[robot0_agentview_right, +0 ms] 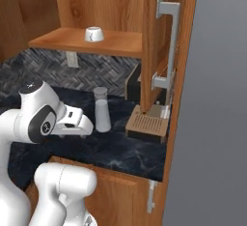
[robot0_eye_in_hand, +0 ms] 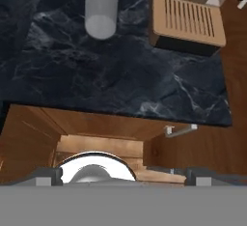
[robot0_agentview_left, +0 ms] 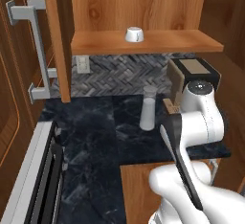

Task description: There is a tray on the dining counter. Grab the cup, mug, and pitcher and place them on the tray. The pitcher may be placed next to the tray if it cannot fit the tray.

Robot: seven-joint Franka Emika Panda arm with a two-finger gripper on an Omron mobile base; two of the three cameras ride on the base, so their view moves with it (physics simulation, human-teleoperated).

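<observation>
White mug (robot0_agentview_left: 134,34) on shelf (robot0_agentview_left: 158,42), base views

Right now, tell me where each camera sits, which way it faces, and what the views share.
Left base view: behind the arm on its left, looking forward and down at the counter, pitcher and shelf mug; the white arm rises at lower right.
Right base view: behind on the right, same scene; arm at lower left.
Hand view: on the hand, looking down at the counter edge; the fingers stand wide apart.
Shared: the pitcher in all three; the mug in both base views.
</observation>
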